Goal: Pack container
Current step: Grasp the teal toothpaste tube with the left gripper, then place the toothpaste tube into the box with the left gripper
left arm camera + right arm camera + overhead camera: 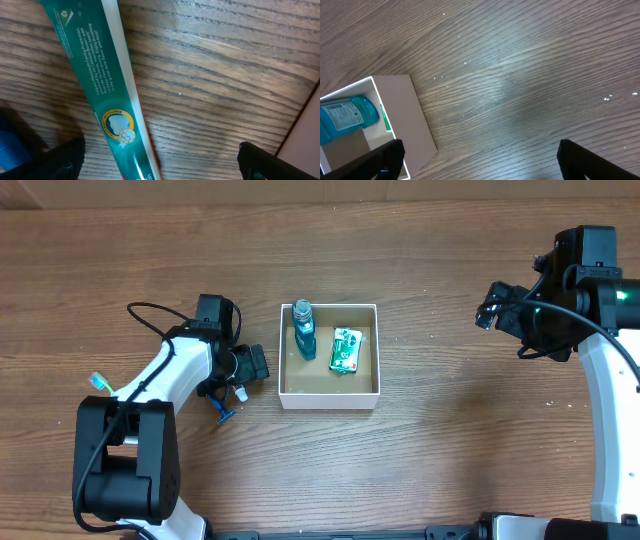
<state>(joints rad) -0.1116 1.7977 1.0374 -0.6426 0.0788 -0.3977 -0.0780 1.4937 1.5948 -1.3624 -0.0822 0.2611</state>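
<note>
The container [329, 397], a square white-walled box with a brown floor, sits mid-table. It holds a blue bottle [304, 332] and a green packet [346, 350]. My left gripper [243, 366] is just left of the box, low over the table. In the left wrist view it [160, 167] is open, with a green and white toothpaste tube [102, 85] lying flat between its fingers, not gripped. My right gripper [494, 306] is open and empty, far right of the box. Its wrist view [480, 160] shows the box corner [402, 107] and the bottle [345, 117].
A small blue item [225, 413] with a white piece [241, 392] beside it lies by the left gripper. A small blue-green item [97, 381] lies further left by the left arm. The box wall [307, 135] shows at the right of the left wrist view.
</note>
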